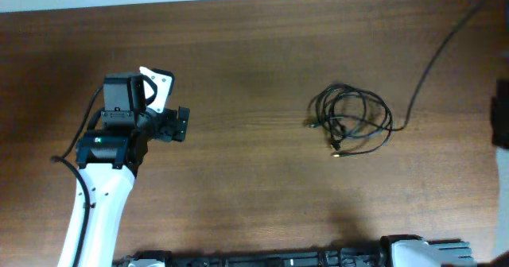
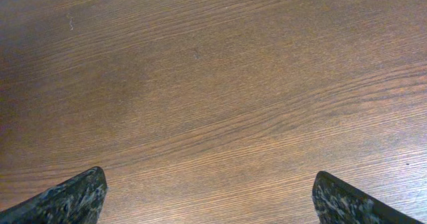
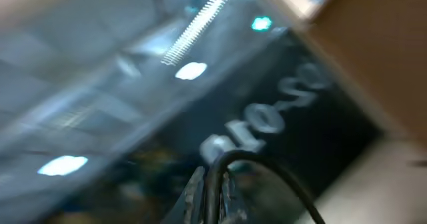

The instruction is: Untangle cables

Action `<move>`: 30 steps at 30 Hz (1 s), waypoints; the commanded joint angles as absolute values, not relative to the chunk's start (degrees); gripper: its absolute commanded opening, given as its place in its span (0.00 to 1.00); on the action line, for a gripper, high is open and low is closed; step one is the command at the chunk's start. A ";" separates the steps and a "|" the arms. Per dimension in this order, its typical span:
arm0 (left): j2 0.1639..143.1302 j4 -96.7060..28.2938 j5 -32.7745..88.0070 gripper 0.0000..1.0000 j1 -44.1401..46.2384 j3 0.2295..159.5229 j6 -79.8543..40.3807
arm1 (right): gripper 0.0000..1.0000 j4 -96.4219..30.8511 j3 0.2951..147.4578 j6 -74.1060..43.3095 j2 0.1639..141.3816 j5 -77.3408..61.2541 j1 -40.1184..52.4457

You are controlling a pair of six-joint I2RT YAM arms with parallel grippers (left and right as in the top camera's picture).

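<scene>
The cables (image 1: pixel 350 120) lie in a loose black bunch on the wooden table, right of centre. One strand (image 1: pixel 433 60) runs from the bunch up to the far right corner. My left gripper (image 1: pixel 179 124) is open and empty over bare wood, well left of the bunch; its two fingertips show wide apart in the left wrist view (image 2: pixel 213 197). My right gripper (image 3: pixel 213 191) is shut on a black cable (image 3: pixel 280 174) and is tilted up towards ceiling lights. In the overhead view only parts of the right arm (image 1: pixel 499 116) show, at the right edge and the bottom right.
The left arm's white body (image 1: pixel 95 203) reaches in from the bottom left. Robot bases (image 1: pixel 413 255) sit along the front edge. The table's far edge (image 1: pixel 238 1) runs along the top.
</scene>
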State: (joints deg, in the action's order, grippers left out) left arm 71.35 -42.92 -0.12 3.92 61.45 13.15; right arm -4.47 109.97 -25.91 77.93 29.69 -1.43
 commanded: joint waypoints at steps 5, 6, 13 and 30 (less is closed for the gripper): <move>70.74 -42.78 0.69 0.99 3.57 61.65 13.80 | 0.04 -11.25 111.15 1.91 89.49 67.13 -7.35; 70.74 -42.78 0.69 0.99 3.57 61.65 13.80 | 0.04 -14.44 111.13 1.85 91.13 67.35 -9.10; 70.74 -42.78 0.69 0.99 3.57 61.65 13.80 | 0.04 -32.49 111.11 -6.55 102.43 66.74 -21.91; 70.74 -42.78 0.69 0.99 3.57 61.65 13.80 | 0.78 -59.83 110.80 -29.89 114.85 6.98 -52.38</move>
State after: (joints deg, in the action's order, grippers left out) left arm 71.35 -42.89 -0.12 3.92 61.45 13.15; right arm -59.20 110.45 -29.69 114.63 19.79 -50.54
